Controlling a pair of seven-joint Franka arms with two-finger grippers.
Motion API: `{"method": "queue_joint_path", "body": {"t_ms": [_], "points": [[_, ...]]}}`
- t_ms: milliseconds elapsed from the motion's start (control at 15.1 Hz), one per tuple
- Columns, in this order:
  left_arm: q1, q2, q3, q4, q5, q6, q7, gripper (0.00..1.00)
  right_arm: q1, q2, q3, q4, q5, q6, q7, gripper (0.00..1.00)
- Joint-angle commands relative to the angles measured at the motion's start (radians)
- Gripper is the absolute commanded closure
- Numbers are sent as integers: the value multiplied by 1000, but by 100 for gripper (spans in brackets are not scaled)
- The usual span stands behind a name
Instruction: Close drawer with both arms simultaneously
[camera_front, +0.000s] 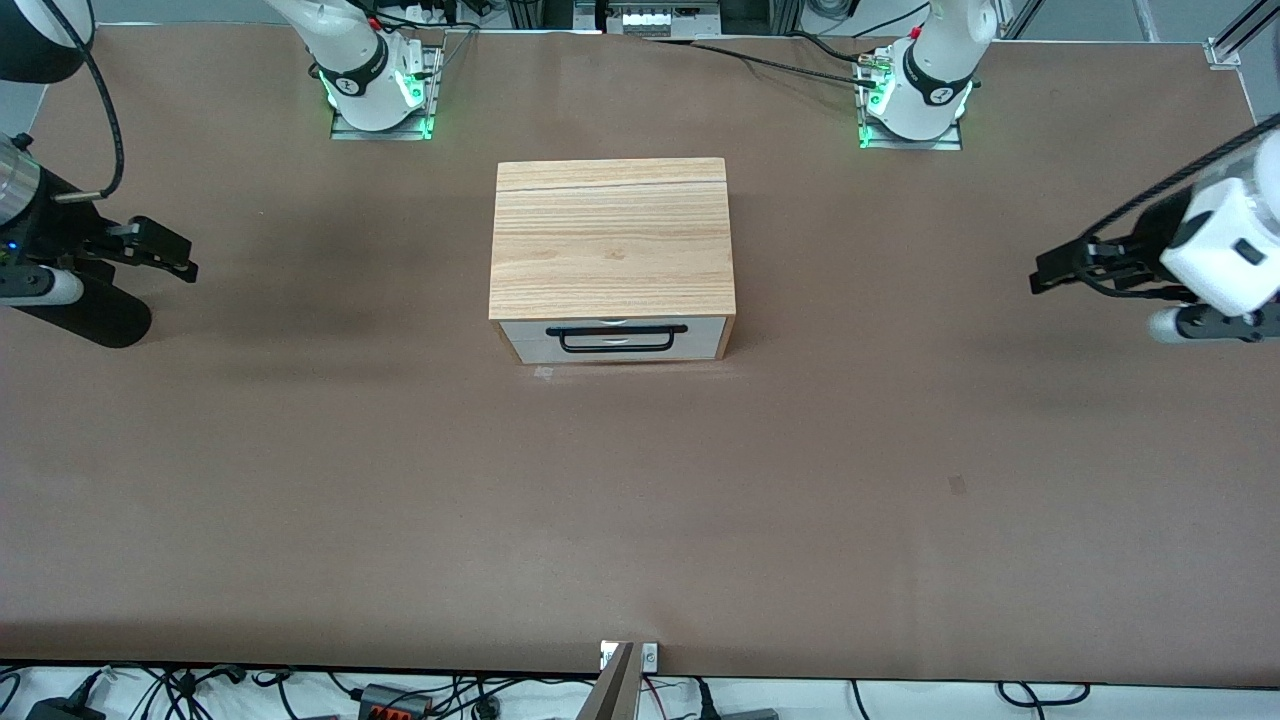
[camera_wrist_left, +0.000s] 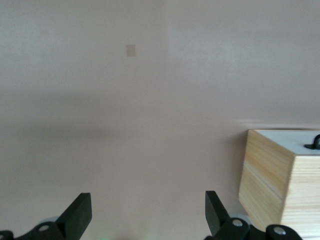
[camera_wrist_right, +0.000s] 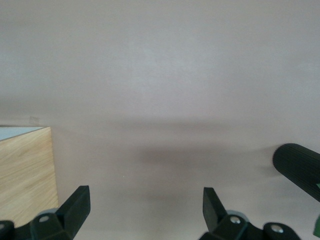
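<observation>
The light oak-grain box (camera_front: 612, 238) stands at the table's middle. Its drawer (camera_front: 615, 340), with a white front panel and a black wire handle (camera_front: 617, 338), faces the front camera and sits pushed in, about flush with the box's front. My right gripper (camera_front: 185, 258) hangs open and empty over the table at the right arm's end, well apart from the box. My left gripper (camera_front: 1040, 272) hangs open and empty at the left arm's end. The left wrist view shows the open left gripper (camera_wrist_left: 146, 200) and the box's corner (camera_wrist_left: 272, 180). The right wrist view shows the open right gripper (camera_wrist_right: 144, 194) and the box's side (camera_wrist_right: 25, 170).
The brown table (camera_front: 400, 500) carries a small dark patch (camera_front: 957, 485), which also shows in the left wrist view (camera_wrist_left: 131, 50). A black cylinder (camera_front: 90, 315) standing on the table by the right arm shows in the right wrist view (camera_wrist_right: 300, 170). Cables lie along the table's near edge.
</observation>
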Motion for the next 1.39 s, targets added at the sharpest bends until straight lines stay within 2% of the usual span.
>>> {"method": "queue_joint_path", "body": {"t_ms": [0,66,199,397,1325], "points": [[7,-248,-16,-320,25,139,-11,0,21,-25,-46,-1,15,-10,-7,0],[7,-282,-39,-367,31,165,-13,0,20,-23,-49,4,18,-53,-7,0],[15,-276,-38,-357,31,184,-14,0,13,-26,-51,8,20,-130,11,0],[84,-253,-39,-355,17,216,1,0,20,-14,-48,31,18,-117,11,0],[88,-238,-47,-355,20,233,-28,0,20,1,-43,50,7,-113,-4,0]]}}
